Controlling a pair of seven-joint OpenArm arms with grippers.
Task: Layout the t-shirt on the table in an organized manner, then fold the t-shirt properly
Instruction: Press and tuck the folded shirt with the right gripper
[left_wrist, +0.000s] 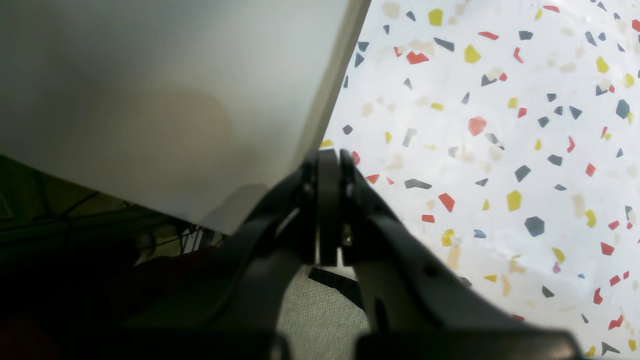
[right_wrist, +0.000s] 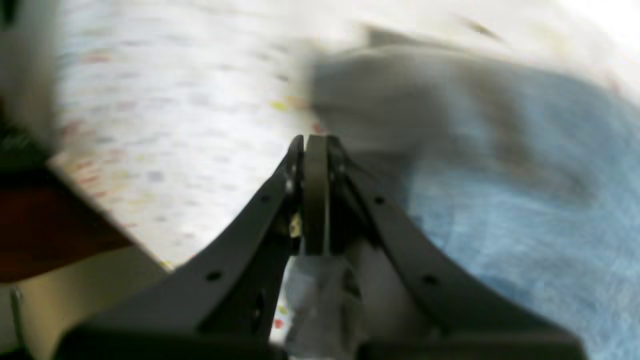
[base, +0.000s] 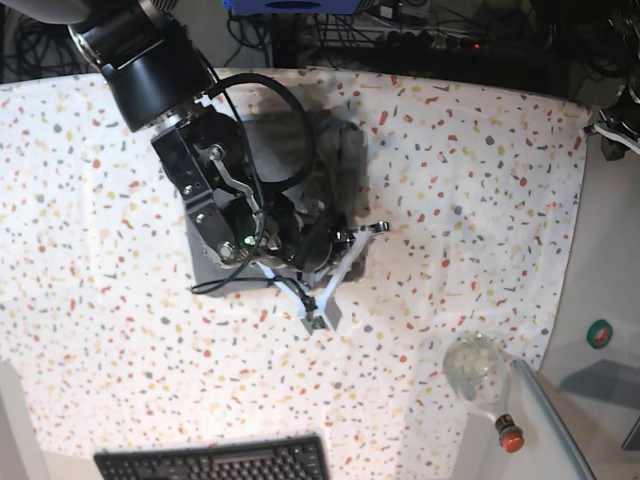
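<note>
The grey t-shirt (base: 343, 150) lies bunched in the middle of the speckled table (base: 470, 200), mostly hidden under my right arm. My right gripper (base: 320, 318) points down at the shirt's near edge. The right wrist view is blurred; in it the right gripper (right_wrist: 315, 142) is shut, its tips sit at the edge of the t-shirt (right_wrist: 450, 130), and I see no cloth between the pads. My left gripper (left_wrist: 328, 156) is shut and empty, hovering over the edge of the table (left_wrist: 500, 150) beside the plain grey side surface (left_wrist: 175, 100). Part of the left arm (base: 617, 125) shows at the base view's right edge.
A clear glass bottle with a red cap (base: 480, 375) lies at the table's near right corner. A black keyboard (base: 215, 462) sits at the near edge. A small green and red round item (base: 600, 333) rests on the grey side surface (base: 605, 260).
</note>
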